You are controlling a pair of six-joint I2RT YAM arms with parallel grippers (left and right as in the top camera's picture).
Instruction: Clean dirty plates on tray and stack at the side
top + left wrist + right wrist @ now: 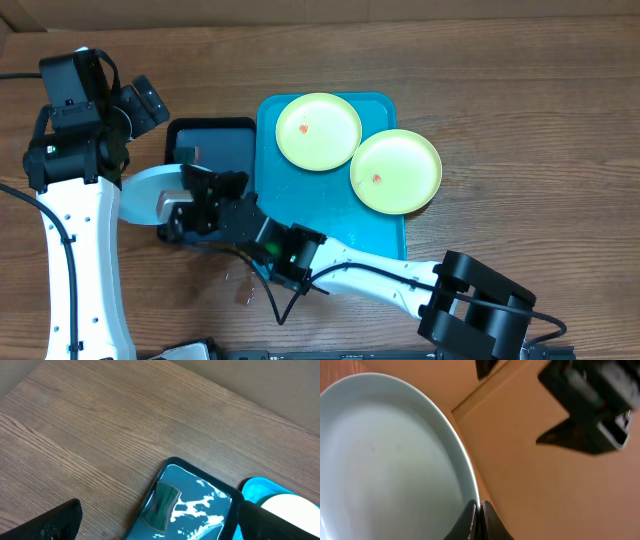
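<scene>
Two pale yellow-green plates (318, 130) (396, 170), each with a small red-orange smear, lie on the teal tray (340, 215). The second plate overhangs the tray's right rim. My right gripper (178, 205) is shut on the rim of the light blue plate (140, 190) and holds it left of the trays. In the right wrist view the fingers (477, 510) pinch the plate's edge (385, 460); no smear shows on its face. My left gripper (148, 103) is open and empty at the far left. Its fingers (162, 525) are spread wide above the table just left of the dark tray.
A smaller dark navy-black tray (212, 140) stands against the teal tray's left side. In the left wrist view it (220, 492) holds a dark green pad (162, 502). The teal tray's corner (255, 487) shows at the right. Bare wooden table surrounds them.
</scene>
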